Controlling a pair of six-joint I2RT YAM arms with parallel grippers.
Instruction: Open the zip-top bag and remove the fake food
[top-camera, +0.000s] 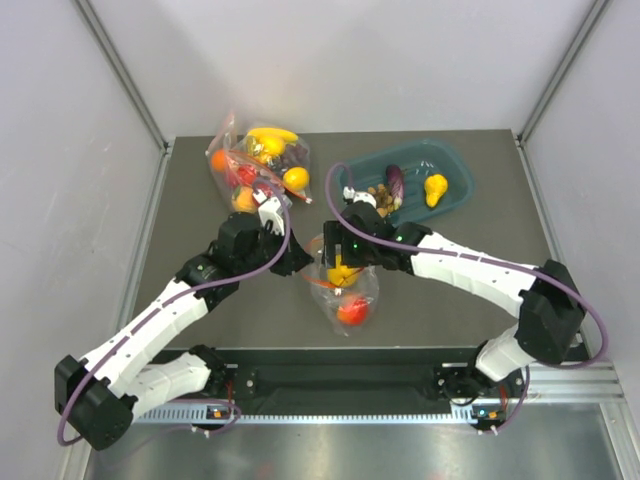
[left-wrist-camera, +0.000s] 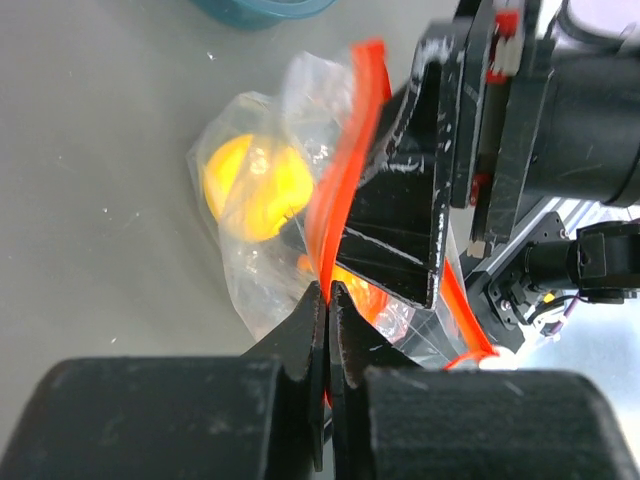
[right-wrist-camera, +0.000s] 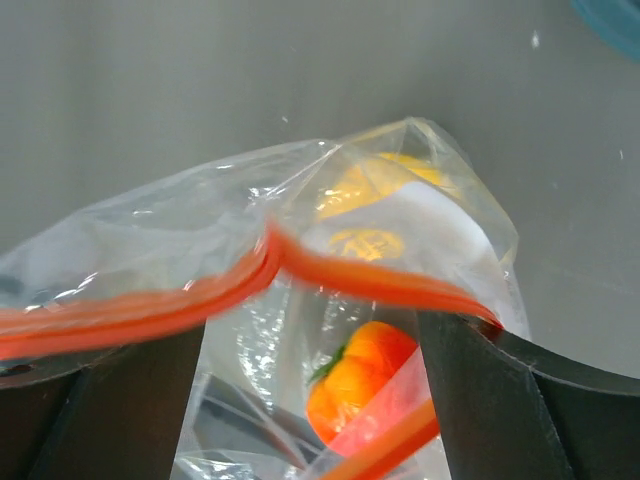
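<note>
Near side of tray (top-camera: 420, 160), mid desk (top-camera: 500, 225): zip-top bag (top-camera: 345, 295), mouth end lifted toward tray, closed end away from it.

Left hand (left-wrist-camera: 327, 300) clenched on red zip strip (left-wrist-camera: 345, 170), pinching one lip. Likely there to anchor bag and keep mouth from collapsing.

Right hand (right-wrist-camera: 315, 335) released and spread wide at bag mouth, one finger seemingly pushed between the two lips, strip draped over it. Nothing gripped. Looks set to go in for next piece.

Inside bag: lemon (left-wrist-camera: 255, 185) on tray side near mouth, tomato (right-wrist-camera: 360, 385) deeper, farther from tray.

Already in tray: eggplant (top-camera: 394, 182), pear (top-camera: 435, 188), brown cluster (top-camera: 378, 195). By judgement, past halfway, two pieces left.

Left of tray: second bag (top-camera: 255, 165) with banana and orange, not part of job.

Risks: thin film bunching round right fingers, strip slipping out of pinch. Next move needs closing on lemon without catching plastic.
</note>
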